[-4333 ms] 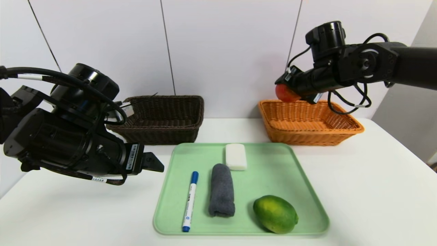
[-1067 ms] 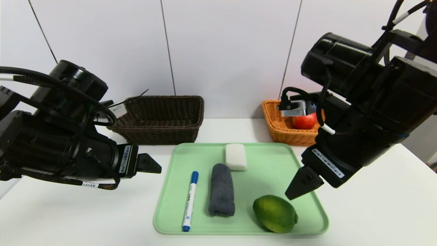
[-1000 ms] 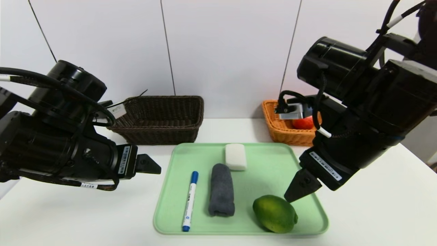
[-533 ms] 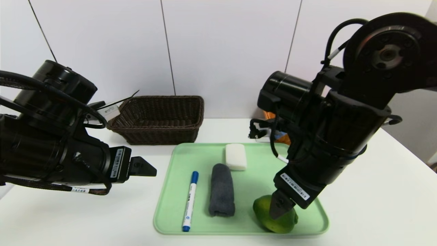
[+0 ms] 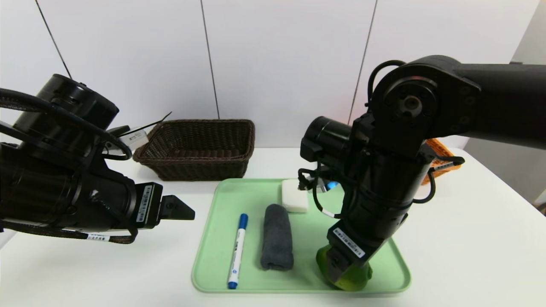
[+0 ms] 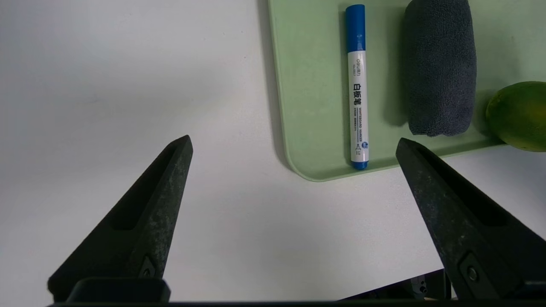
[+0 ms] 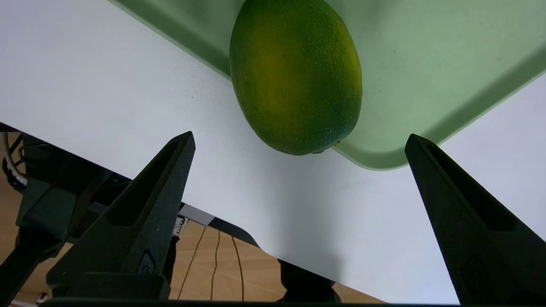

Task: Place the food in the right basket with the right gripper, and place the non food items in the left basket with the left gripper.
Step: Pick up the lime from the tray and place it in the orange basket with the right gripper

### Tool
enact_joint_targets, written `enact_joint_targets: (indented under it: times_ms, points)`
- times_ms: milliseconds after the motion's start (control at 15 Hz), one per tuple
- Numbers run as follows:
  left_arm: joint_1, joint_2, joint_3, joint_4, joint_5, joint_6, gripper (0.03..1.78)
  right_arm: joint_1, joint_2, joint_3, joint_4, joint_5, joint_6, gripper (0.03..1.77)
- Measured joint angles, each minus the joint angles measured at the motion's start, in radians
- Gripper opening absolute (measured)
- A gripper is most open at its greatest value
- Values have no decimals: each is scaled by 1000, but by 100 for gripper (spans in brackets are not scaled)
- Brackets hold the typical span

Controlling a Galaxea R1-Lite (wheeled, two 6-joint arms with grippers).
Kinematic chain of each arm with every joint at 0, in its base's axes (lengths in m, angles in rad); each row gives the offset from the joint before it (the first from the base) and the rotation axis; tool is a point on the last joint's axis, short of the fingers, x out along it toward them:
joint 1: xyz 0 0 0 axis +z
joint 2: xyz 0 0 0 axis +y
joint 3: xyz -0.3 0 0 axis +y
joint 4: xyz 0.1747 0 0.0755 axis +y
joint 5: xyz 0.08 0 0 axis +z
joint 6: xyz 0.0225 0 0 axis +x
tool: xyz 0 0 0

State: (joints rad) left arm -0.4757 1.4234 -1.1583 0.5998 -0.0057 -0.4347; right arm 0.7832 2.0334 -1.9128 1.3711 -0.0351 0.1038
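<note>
The right gripper [image 7: 300,134] hangs over the green citrus fruit [image 7: 296,76], its fingers spread wide and holding nothing; the fruit lies at the near right part of the green tray [image 5: 390,279]. The left gripper [image 6: 294,138], also wide and with nothing in its grip, is above the table left of the tray. On the tray lie the marker [image 5: 237,251], the rolled dark grey towel [image 5: 277,238] and, farther back, the white bar [image 5: 293,194]. Behind the tray stand the dark brown basket [image 5: 204,168] at left and the orange basket [image 5: 441,153], mostly hidden, at right.
</note>
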Motion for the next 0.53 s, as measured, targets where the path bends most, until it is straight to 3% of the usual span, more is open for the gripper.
enact_joint_targets:
  times_ms: [533]
  points:
    - [0,0,-1,0,1,2,169,-11,90,-5,-1,3,3,170]
